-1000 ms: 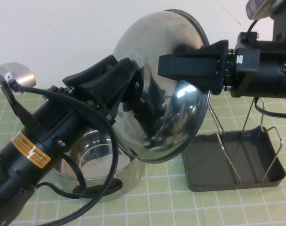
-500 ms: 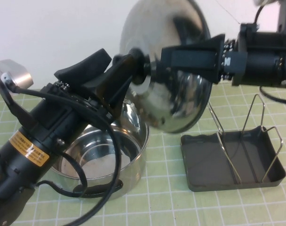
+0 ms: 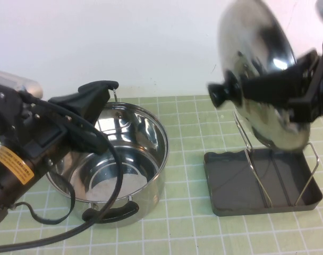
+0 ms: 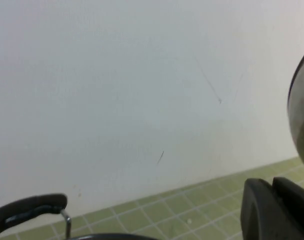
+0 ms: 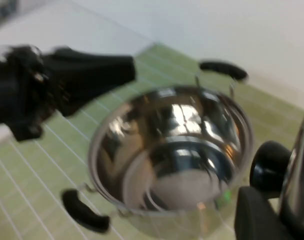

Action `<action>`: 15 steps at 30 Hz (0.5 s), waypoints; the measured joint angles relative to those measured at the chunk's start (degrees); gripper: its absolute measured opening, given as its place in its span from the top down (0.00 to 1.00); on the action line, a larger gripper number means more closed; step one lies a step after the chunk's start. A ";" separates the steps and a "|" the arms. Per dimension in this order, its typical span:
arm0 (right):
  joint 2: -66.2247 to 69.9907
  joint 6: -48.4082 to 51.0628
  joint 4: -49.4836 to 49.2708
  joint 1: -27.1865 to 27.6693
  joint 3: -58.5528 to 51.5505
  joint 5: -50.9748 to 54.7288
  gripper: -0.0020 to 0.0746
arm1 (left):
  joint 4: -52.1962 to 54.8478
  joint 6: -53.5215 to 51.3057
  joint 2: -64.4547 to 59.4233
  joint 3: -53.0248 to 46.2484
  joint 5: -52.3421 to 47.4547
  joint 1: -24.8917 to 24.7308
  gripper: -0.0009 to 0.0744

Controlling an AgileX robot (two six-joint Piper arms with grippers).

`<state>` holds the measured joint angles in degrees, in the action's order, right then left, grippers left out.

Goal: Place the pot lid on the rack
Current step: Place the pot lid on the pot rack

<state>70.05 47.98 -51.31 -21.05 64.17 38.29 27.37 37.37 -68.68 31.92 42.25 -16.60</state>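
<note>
Steel pot lid [image 3: 260, 74] hangs on edge above the rack [image 3: 262, 183] at 3 o'clock, our right gripper [image 3: 273, 90] clamping it; our left gripper [image 3: 90, 103], over the pot [image 3: 116, 159] at 9 o'clock, holds nothing.

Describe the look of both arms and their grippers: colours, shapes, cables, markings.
The left arm is black and cylindrical, with a yellow-orange warning label, looping black cables and a silver camera housing; the left gripper over the pot has black wedge-shaped plastic fingers. The right gripper, at the pot lid above the rack, is also blocky matte black.
</note>
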 joint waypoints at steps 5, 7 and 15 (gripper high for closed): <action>1.25 -3.28 4.57 0.00 -3.89 -2.50 0.85 | 4.92 -0.48 0.04 0.00 -4.59 0.06 0.98; 2.46 -3.43 4.69 0.00 -5.59 -3.88 0.85 | 6.70 -0.71 0.04 0.00 -5.31 0.06 0.99; 8.18 -2.91 5.28 0.00 -8.20 -8.75 0.85 | 8.14 -0.71 0.13 0.00 -7.08 0.06 0.99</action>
<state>78.23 45.06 -46.03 -21.05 55.97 29.54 35.51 36.66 -68.55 31.92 35.17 -16.54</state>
